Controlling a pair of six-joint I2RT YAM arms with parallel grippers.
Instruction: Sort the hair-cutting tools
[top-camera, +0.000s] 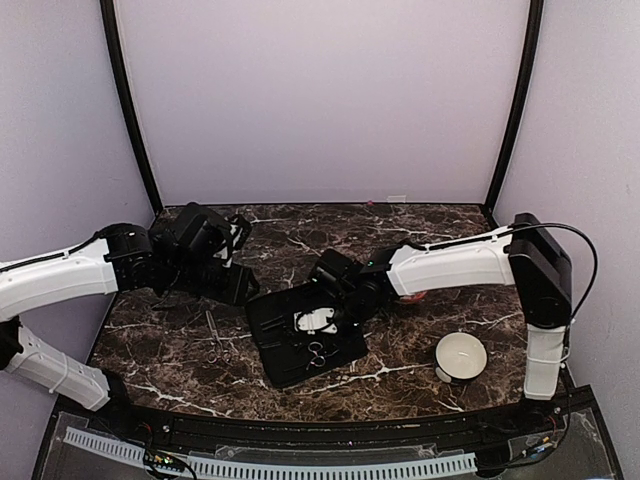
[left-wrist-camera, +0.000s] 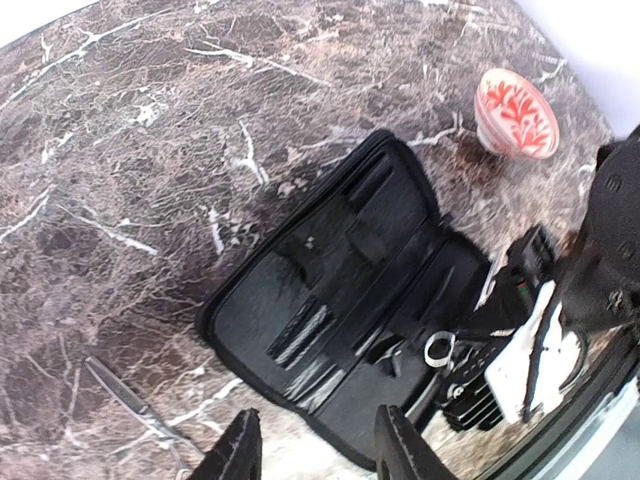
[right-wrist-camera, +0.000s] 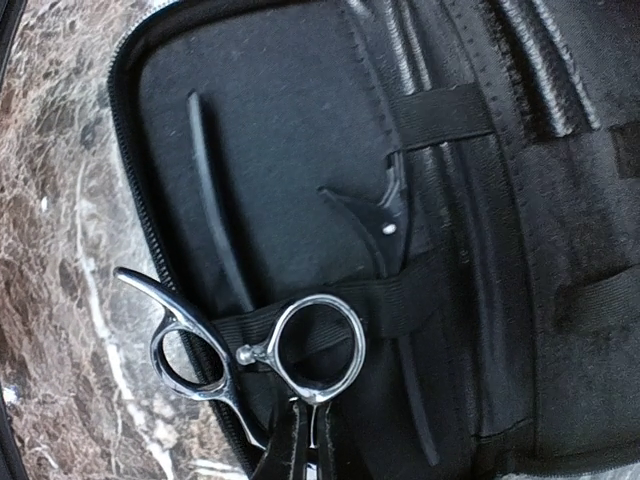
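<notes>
Scissors (right-wrist-camera: 240, 357): silver pair w/ looped handles, in the open black case (right-wrist-camera: 290, 110) at its zip edge, on the side toward the table (top-camera: 420, 390) front edge. One loop overhangs the zip. The other lies over an elastic strap (right-wrist-camera: 430, 285).

R gripper (right-wrist-camera: 305, 440): jaws nearly shut but opening at the scissors' shanks just below the loops.

L gripper (left-wrist-camera: 318, 432): above the table off the case's left edge, jaws partway apart, nothing between them.

Second scissors (top-camera: 215, 342): flat on bare marble left of the case, not touching it.

Slim dark stick (right-wrist-camera: 212, 190): lies on the case panel beside the loops, one end under the strap.

White bowl (top-camera: 461, 356): near the front-right corner.

Orange bowl (left-wrist-camera: 517, 112): past the case's far side, by the R arm, apart from the case.
</notes>
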